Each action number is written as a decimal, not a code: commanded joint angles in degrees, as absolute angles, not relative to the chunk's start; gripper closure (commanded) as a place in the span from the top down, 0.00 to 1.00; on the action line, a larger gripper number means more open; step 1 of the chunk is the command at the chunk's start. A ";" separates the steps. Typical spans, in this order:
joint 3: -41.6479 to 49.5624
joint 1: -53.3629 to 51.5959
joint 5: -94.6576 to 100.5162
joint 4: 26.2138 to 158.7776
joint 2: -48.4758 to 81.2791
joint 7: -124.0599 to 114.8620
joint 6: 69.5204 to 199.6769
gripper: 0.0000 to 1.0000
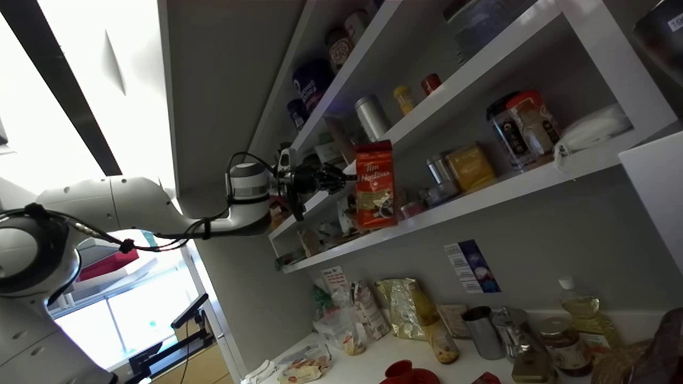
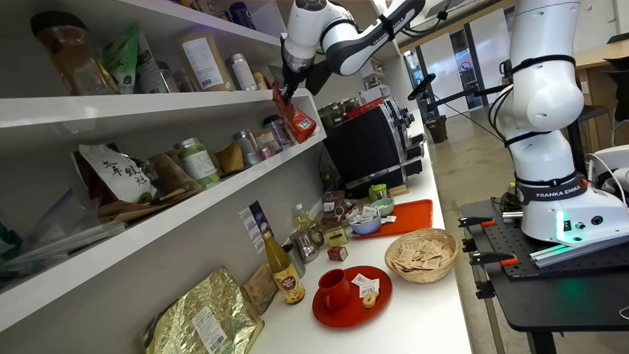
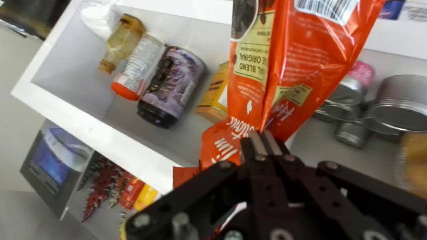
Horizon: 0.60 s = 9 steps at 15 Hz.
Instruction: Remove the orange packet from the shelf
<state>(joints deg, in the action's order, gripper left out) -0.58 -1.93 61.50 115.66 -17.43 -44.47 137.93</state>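
The orange packet (image 1: 375,186) is an orange-red Tim Hortons bag with pale print. In both exterior views it is at the front of the white shelf (image 1: 480,199); it is tilted in an exterior view (image 2: 299,121). Its lower end is by the front edge of the shelf board (image 2: 98,260); I cannot tell whether it touches. My gripper (image 1: 349,178) is shut on the packet's upper part, as the wrist view shows at the fingertips (image 3: 263,136). There the packet (image 3: 310,63) stretches away from the jaws, hiding part of the shelf (image 3: 103,140).
Behind the packet stand a dark-lidded jar (image 3: 170,86), a yellow box (image 3: 217,96) and small metal tins (image 3: 400,103). A higher board (image 2: 147,109) with a silver can (image 1: 372,117) is above. Below is a counter with a red plate (image 2: 378,309) and a bottle (image 2: 285,270).
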 commanded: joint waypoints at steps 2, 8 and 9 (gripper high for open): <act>-2.22 -4.85 50.56 122.95 -21.21 -35.87 145.75 0.02; -6.35 -6.53 37.42 128.92 -16.25 -26.10 161.09 0.03; -7.09 -6.74 35.43 130.16 -15.48 -23.81 163.79 0.03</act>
<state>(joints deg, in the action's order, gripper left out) -5.61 -6.87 40.34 128.31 -19.22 -29.47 155.89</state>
